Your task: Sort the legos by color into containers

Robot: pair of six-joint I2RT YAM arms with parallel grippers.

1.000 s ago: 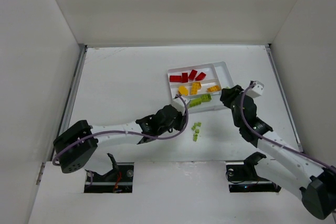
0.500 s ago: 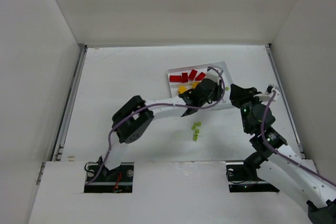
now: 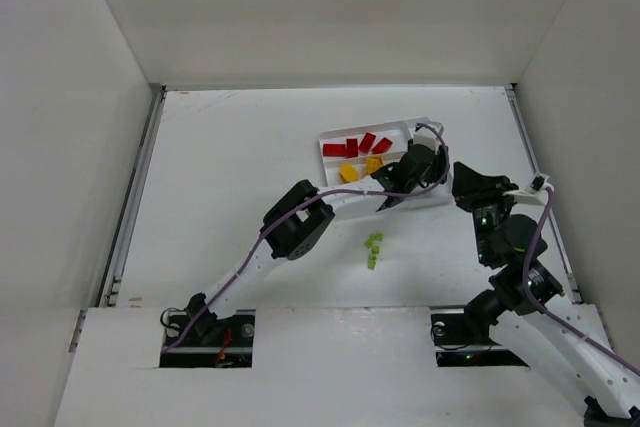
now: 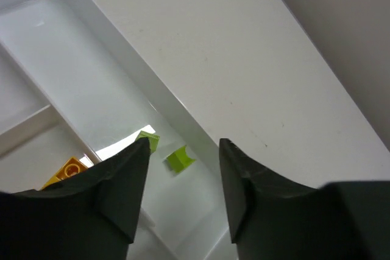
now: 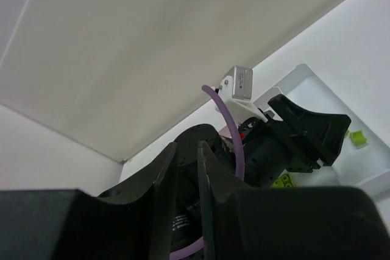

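Note:
The white tray (image 3: 325, 136) holds red legos (image 3: 355, 145) in its far slot and yellow-orange legos (image 3: 350, 173) in the middle one. My left gripper (image 3: 428, 169) hangs over the tray's right end, open and empty. In the left wrist view (image 4: 183, 144) a tiny lime-green cube (image 4: 178, 158) lies in the tray between the fingers, and another (image 4: 149, 139) peeks from behind the left finger. Tiny green cubes (image 3: 373, 248) lie on the table in front of the tray. My right gripper (image 3: 464, 175) is raised to the right of the tray, nearly shut and empty.
The enclosure's white walls stand at the back and on both sides. The left arm's elbow (image 3: 296, 226) sits over the table left of the loose cubes. In the right wrist view the left gripper (image 5: 304, 132) blocks most of the tray (image 5: 304, 77).
My left gripper has swung from the table near the loose green cubes up and right, over the tray's right end. My right arm has drawn back to the right and risen.

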